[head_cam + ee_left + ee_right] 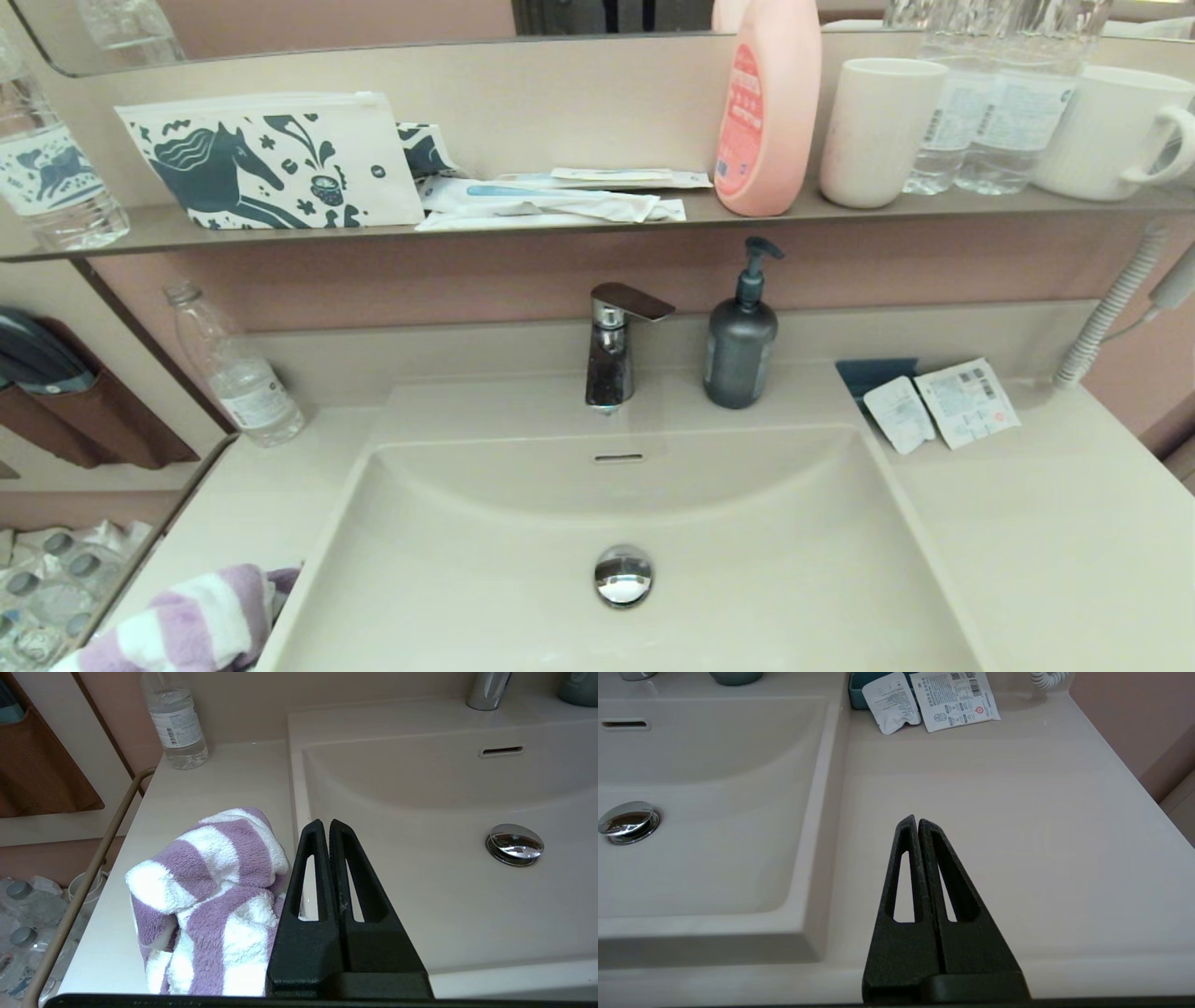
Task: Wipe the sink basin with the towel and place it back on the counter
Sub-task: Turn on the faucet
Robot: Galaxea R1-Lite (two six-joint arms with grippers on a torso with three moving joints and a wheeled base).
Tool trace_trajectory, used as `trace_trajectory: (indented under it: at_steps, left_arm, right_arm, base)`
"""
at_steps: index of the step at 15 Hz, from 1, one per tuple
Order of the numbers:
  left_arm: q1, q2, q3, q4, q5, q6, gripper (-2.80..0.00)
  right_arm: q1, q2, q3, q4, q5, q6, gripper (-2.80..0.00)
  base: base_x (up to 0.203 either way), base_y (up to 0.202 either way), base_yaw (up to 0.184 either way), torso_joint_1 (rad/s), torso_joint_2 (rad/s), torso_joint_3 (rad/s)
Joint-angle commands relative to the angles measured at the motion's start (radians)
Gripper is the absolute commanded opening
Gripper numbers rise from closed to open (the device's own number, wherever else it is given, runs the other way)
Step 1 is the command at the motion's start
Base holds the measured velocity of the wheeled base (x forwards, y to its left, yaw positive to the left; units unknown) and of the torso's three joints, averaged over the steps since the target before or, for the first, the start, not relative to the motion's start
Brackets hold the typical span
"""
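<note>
Your towel (210, 896) is lying bunched on the surface (219, 779) just left of the sink basin (444, 896). Your left gripper (325, 828), pressed closed and empty, is hovering beside it; descending unopened risks shoving it off. The right gripper (915, 822), likewise closed and empty, is idling.

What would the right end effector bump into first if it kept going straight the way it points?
Probably the white packets at the back of the counter. The right end effector, fingers shut, points across bare counter toward them. Its height is hard to judge, so it might pass over them.
</note>
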Motion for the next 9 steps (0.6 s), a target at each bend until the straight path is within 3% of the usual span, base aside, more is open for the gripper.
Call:
trace_trajectory:
  at_steps: [1,9]
  left_arm:
    - [0.0,0.001,0.0,-0.001,0.0,0.001,-2.8]
    - [0.0,0.001,0.0,-0.001,0.0,0.001,-2.8]
  right_arm:
    - [0.0,0.001,0.0,0.0,0.001,0.0,-2.8]
    - [0.0,0.001,0.0,0.0,0.001,-0.005,-2.8]
  base:
    - [0.0,0.0,0.0,0.0,0.0,0.0]
    - [0.0,0.0,0.0,0.0,0.0,0.0]
